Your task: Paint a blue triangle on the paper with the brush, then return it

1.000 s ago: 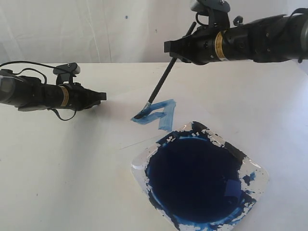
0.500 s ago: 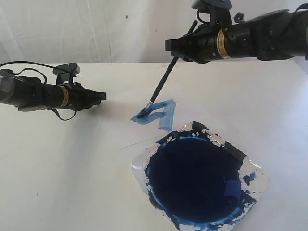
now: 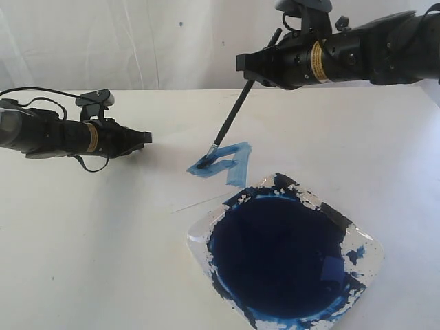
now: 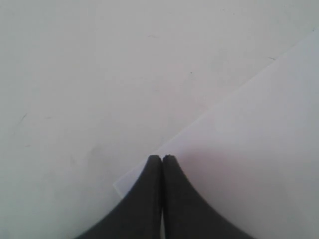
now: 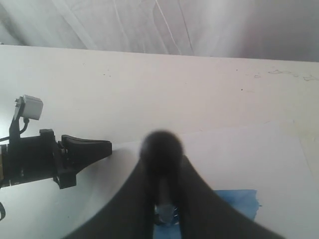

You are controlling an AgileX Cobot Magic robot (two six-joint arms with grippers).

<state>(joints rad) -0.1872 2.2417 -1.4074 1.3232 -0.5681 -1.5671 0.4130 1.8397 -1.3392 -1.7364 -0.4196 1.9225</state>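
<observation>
The brush [image 3: 230, 120] slants down from my right gripper [image 3: 249, 71], which is shut on its black handle. Its bristles touch the left corner of the blue triangle [image 3: 232, 159], a streaky outline on the paper [image 3: 192, 185]. In the right wrist view the handle's end [image 5: 161, 147] is a blur between the fingers of my right gripper [image 5: 162, 167], with the silver ferrule [image 5: 165, 212] and blue strokes [image 5: 234, 201] below. My left gripper [image 3: 144, 137] is shut and empty, its tips [image 4: 162, 157] at the paper's corner [image 4: 259, 139].
A clear dish [image 3: 364, 240] holding a large dark-blue pool of paint [image 3: 278, 254] sits just in front of the triangle, overlapping the paper's near side. The left arm [image 3: 55, 134] lies low over the table's left. A white backdrop stands behind the table.
The right arm has shifted slightly right, and the brush tip has crept a little along the triangle's left corner. The left arm has not moved.
</observation>
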